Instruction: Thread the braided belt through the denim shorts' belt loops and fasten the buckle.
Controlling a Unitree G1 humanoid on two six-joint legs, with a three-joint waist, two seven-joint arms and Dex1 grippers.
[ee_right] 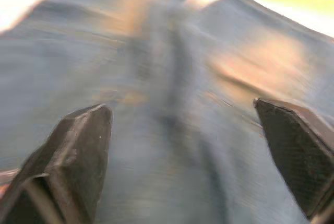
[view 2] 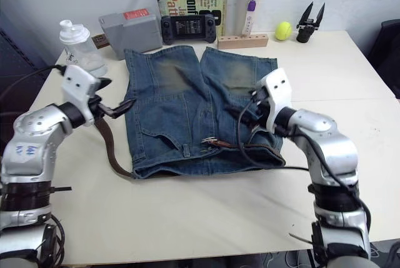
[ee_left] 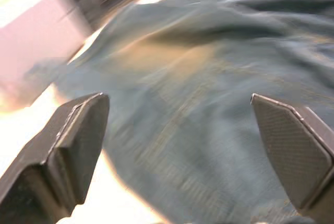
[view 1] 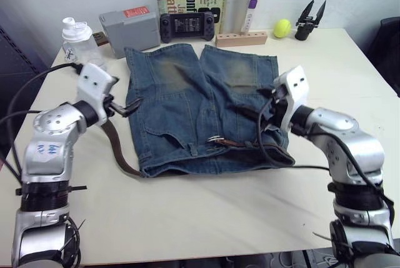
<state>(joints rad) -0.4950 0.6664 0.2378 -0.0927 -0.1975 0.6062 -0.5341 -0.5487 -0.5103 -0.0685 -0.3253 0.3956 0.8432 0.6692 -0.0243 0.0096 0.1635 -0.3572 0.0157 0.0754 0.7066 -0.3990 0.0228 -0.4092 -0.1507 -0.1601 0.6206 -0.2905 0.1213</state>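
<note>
The denim shorts [view 1: 200, 109] lie spread mid-worktop, waistband toward the near edge. The braided belt [view 1: 119, 149] runs along the waistband, with the buckle [view 1: 215, 138] near its middle and a loop of belt trailing off the shorts' left side. The left tool [ee_left: 177, 145] hovers over the shorts' left edge, fingers apart and empty. The right tool [ee_right: 182, 151] hangs over the right leg, fingers apart.

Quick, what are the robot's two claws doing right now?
Left gripper: open, holding nothing, over the denim shorts.
Right gripper: open, holding nothing, over the shorts.
</note>
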